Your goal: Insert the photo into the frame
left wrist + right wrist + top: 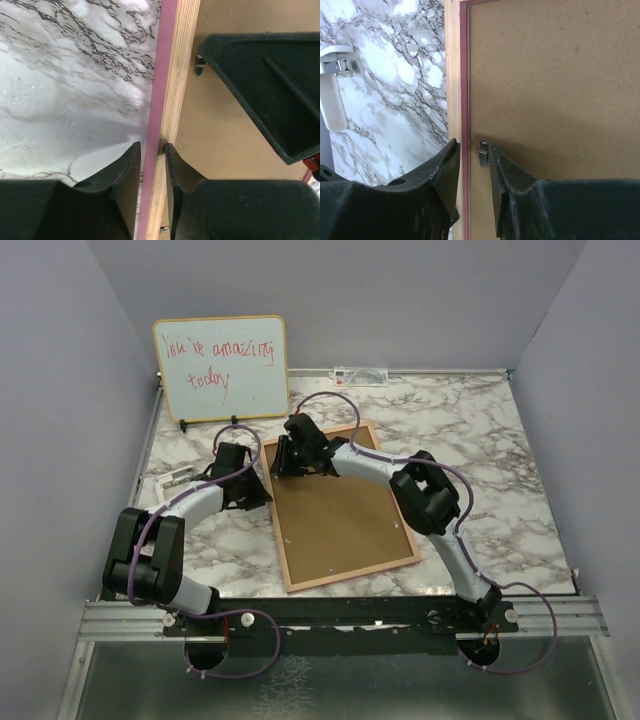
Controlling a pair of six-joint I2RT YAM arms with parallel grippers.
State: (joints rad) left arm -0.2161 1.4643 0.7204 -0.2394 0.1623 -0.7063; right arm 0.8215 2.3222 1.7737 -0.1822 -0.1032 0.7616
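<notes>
Plain grey-lilac walls (420, 300) close in the far side and both flanks, well away from either claw. Under both claws spreads the bench (480, 470), a white marble-patterned top with dark veins, pale where light glares off it. A metal rail (340, 618) runs along its near edge, behind the claws. The frame (354, 574) lies flat on the bench, back upward and skewed to the bench edges. Its brown backing (340, 525) fills a thin light-wood border with a pinkish side. Beyond both claws, at the far left, a yellow-edged whiteboard (220, 367) with red handwriting stands propped up. The left claw (152, 150) is low on the frame's left border, one finger on the marble side and one on the backing side. They stand slightly apart with the border between them, and I cannot tell whether they pinch it. The right claw (475, 150) is close by at the same border, its fingers apart. One is over the wood and the other over the backing, and a small metal clip (483, 152) sits untouched between them. Left of that claw a small white fitting (332, 85) lies on the marble. Behind the left claw a second clip (200, 65) shows on the backing.
</notes>
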